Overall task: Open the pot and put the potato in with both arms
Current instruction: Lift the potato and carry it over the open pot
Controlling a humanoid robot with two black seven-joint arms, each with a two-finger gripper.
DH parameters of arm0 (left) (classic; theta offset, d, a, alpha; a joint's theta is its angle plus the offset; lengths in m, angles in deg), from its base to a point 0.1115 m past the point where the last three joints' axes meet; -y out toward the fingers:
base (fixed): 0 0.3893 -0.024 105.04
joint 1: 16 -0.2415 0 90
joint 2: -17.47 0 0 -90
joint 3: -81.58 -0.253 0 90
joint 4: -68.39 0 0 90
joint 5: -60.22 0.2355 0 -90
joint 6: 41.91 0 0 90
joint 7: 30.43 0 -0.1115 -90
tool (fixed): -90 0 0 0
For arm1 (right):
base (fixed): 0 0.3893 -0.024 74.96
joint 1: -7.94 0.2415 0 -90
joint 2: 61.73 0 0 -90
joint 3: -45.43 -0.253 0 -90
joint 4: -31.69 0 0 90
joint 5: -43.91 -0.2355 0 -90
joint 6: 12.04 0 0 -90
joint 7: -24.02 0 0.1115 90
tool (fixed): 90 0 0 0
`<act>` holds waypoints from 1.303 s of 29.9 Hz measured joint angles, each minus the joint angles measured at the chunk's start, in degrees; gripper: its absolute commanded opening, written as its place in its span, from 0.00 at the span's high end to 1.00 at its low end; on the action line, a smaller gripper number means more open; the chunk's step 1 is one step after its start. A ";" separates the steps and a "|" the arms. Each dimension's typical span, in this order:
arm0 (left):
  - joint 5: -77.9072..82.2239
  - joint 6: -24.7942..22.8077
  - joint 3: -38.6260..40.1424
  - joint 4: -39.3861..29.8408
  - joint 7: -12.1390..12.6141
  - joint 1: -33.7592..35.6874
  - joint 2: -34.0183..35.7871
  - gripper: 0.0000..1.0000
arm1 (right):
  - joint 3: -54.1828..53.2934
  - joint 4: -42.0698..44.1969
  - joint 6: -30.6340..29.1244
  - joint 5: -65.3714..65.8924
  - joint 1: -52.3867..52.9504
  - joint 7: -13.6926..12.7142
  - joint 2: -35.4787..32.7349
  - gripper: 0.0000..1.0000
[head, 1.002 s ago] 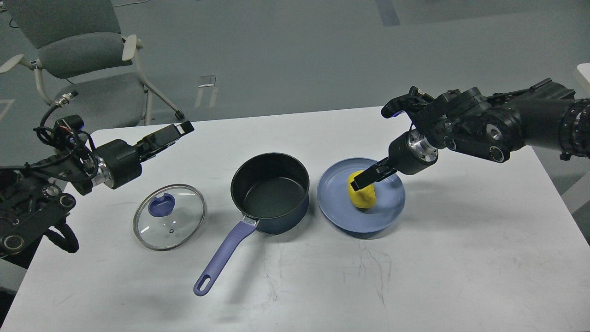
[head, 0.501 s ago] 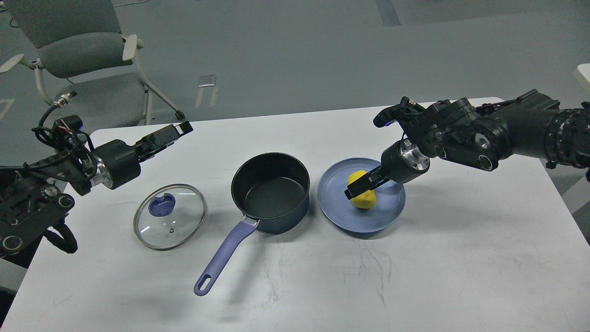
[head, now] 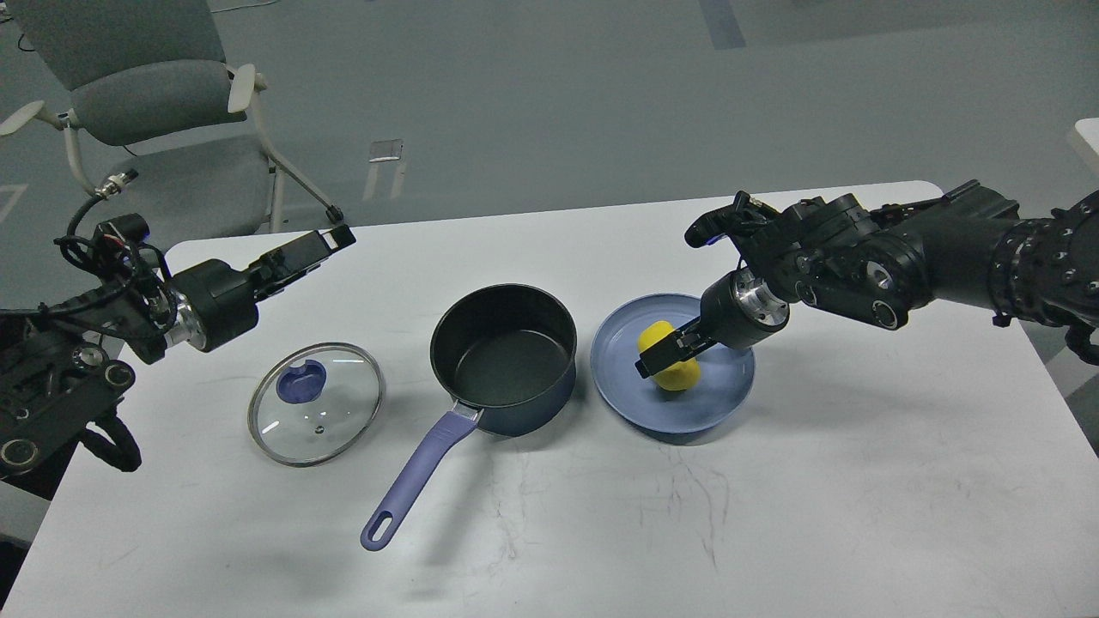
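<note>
With the glass lid (head: 315, 403) set aside on the table (head: 859, 481) and the saucepan (head: 504, 356) open, the right hand (head: 659, 356) straddles the potato (head: 671, 371) on its blue plate (head: 713, 403), whether clamped I cannot tell, while the left hand (head: 330, 239), its fingers indistinct, hangs idle.

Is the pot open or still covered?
Open. The pot shows its bare dark inside, and the glass lid lies flat on the table to its left.

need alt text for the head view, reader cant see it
The right gripper reaches the yellow potato on a blue plate. Left of it an open pot stands on the white table, its glass lid lying beside it, the left gripper raised.
</note>
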 measured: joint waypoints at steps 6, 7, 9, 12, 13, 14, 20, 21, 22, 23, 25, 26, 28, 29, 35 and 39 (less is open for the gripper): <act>-0.02 0.04 0.00 0.00 0.00 0.00 -0.05 0.04 | 0.08 0.15 0.00 0.04 -0.25 0.00 -0.05 0.56; -0.02 0.04 0.00 0.00 0.00 0.00 -0.05 0.04 | 0.08 0.16 0.00 0.04 -0.25 -0.02 -0.08 0.59; -0.02 0.04 -0.03 0.00 0.00 0.00 -0.05 0.04 | 0.08 0.16 0.00 0.05 -0.26 -0.05 -0.13 0.61; -0.02 0.04 -0.07 0.00 0.00 0.00 -0.05 0.04 | 0.08 0.14 0.00 0.05 -0.26 -0.06 -0.22 0.61; -0.02 0.04 -0.07 0.00 0.00 0.00 -0.05 0.04 | 0.08 0.09 0.00 0.05 -0.24 -0.06 -0.29 0.61; -0.02 0.04 -0.07 0.00 0.00 0.00 -0.05 0.04 | 0.09 -0.03 0.00 0.06 -0.09 -0.07 -0.41 0.61; 0.02 0.04 -0.01 0.00 0.00 0.00 -0.05 0.04 | -0.13 -1.67 -0.02 -0.44 2.39 -0.04 -2.29 0.61; 0.02 0.04 0.00 0.00 0.00 0.00 -0.05 0.04 | -0.30 -2.33 -0.02 -0.53 3.03 0.01 -2.71 0.61; 0.02 0.04 0.00 0.00 0.00 0.00 -0.05 0.04 | -0.45 -3.11 -0.03 -0.58 3.65 0.03 -3.10 0.61; 0.02 0.04 0.01 0.00 0.00 0.00 -0.05 0.04 | -0.64 -4.19 -0.03 -0.58 4.54 0.05 -3.64 0.61; 0.02 0.04 0.02 0.00 0.00 0.00 -0.05 0.04 | -1.12 -5.92 -0.02 -0.67 6.41 0.06 -4.49 0.61; 0.03 0.04 0.02 -0.02 0.00 0.00 -0.04 0.04 | -1.49 -6.72 -0.03 -0.76 7.38 0.06 -4.72 0.61; 0.02 0.04 0.07 -0.24 0.00 0.03 0.00 0.04 | -2.30 -7.81 -0.02 -1.04 8.96 0.09 -4.92 0.61; 0.03 0.04 0.09 -0.40 0.00 0.05 0.04 0.04 | -2.65 -8.21 -0.02 -1.20 9.67 0.09 -4.92 0.61; 0.02 0.01 0.12 -0.80 0.00 0.14 0.08 0.04 | -3.83 -9.11 0.00 -5.64 14.65 -0.08 -1.96 0.60; 0.02 0.00 0.12 -0.86 0.00 0.14 0.09 0.04 | -3.88 -8.41 0.00 -8.53 16.46 -0.30 2.32 0.60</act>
